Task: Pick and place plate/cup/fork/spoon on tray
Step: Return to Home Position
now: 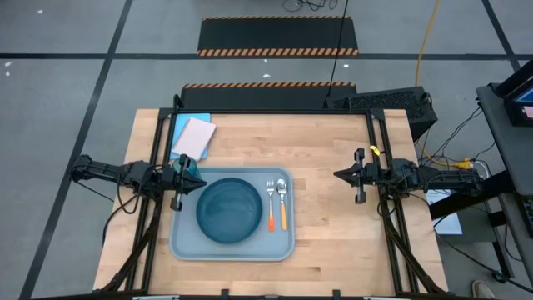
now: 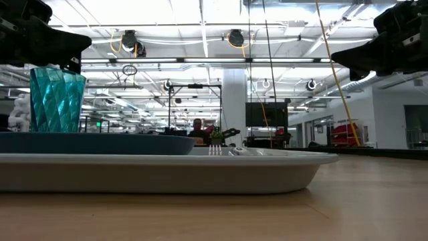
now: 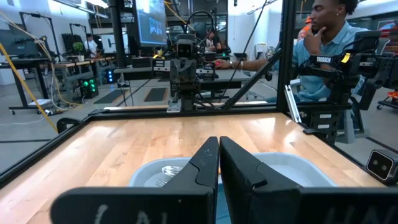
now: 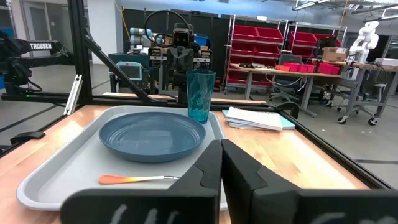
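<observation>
Both arms hover over the table [image 1: 333,233] seen from above, left jaws [image 1: 197,182] and right jaws [image 1: 336,174] clenched on nothing; the tray [image 1: 187,242] carries plate [image 1: 228,210], fork [image 1: 271,205] and spoon [image 1: 282,203]. Low down, the cup [image 2: 56,100] stands on the tray's far left corner. Right wrist view shows cup just behind plate.

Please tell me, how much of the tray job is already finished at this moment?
It looks finished. The plate, fork and spoon lie on the tray, and the cup stands upright at the tray's corner near the left gripper. Nothing is in hand: the left gripper and the right gripper both have shut, empty jaws. Nothing seems left to place.
</observation>
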